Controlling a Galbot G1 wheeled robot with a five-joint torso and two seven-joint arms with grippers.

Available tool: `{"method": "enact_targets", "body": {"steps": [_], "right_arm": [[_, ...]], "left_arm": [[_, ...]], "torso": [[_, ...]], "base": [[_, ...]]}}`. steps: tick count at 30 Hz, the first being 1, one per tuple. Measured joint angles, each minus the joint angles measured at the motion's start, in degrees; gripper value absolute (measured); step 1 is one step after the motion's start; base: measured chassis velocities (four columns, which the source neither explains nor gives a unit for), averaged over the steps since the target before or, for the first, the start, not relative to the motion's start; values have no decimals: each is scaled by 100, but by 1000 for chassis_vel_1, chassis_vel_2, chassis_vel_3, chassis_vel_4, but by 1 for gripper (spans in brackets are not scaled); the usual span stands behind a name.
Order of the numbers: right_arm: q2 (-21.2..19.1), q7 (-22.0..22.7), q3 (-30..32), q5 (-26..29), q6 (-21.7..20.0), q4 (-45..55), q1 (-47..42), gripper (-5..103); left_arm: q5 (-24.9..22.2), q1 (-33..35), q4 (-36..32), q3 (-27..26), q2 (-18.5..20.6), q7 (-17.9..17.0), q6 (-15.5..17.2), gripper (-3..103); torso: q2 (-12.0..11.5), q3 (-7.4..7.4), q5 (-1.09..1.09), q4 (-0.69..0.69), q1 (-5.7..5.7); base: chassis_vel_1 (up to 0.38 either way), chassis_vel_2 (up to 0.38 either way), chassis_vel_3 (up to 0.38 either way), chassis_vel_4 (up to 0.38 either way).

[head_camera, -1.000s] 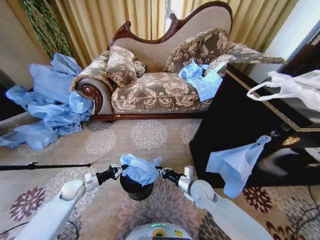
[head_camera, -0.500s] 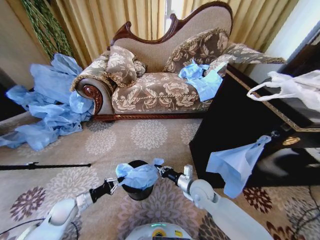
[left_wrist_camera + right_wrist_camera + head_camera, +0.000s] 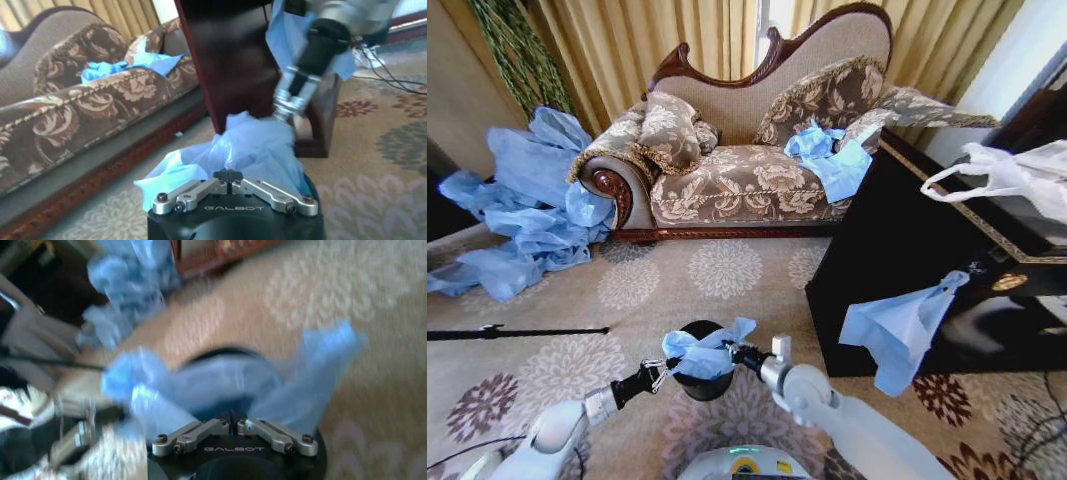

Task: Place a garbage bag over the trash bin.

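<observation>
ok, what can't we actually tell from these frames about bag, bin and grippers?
- Head view: garbage bag covers the near rim of the trash bin; seating there unknown.
- Right wrist view: motion blur smears bag and bin edges.
- Left wrist view: left gripper shut on film; the bin sits hidden under the bag.
- Right gripper fingertips buried in film.

A floral-patterned carpet [image 3: 727, 275] is covering the floor; an ornate sofa [image 3: 757, 150] is standing at twelve o'clock before gold curtains [image 3: 647, 40], a dark cabinet [image 3: 907, 260] at two o'clock.

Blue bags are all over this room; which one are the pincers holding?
The garbage bag over the trash bin, pinched between the left pincer and right pincer; the sofa, cabinet and floor ones lie untouched.
</observation>
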Motion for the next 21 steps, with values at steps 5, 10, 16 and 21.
{"method": "enact_targets", "body": {"steps": [5, 10, 16, 21], "right_arm": [[-114, 251, -152, 146, -164, 181, -149, 0], [-57, 320, -248, 146, -195, 204, -135, 0], [-8, 290, -313, -68, -233, 162, -135, 0], [33, 162, -349, -289, -231, 58, -173, 0]], "left_arm": [[-66, -26, -137, 106, -9, -397, 83, 6], [-176, 23, -288, 106, -49, -558, 193, 23], [-707, 236, -595, -25, -14, -588, 440, 44], [-1611, 492, -934, -63, 55, -455, 823, 60]], "torso": [[0, 0, 0, -1, 0], [0, 0, 0, -1, 0], [0, 0, 0, 0, 0], [0, 0, 1, 0, 0]], "base": [[0, 0, 0, 0], [0, 0, 0, 0], [0, 0, 0, 0], [0, 0, 0, 0]]}}
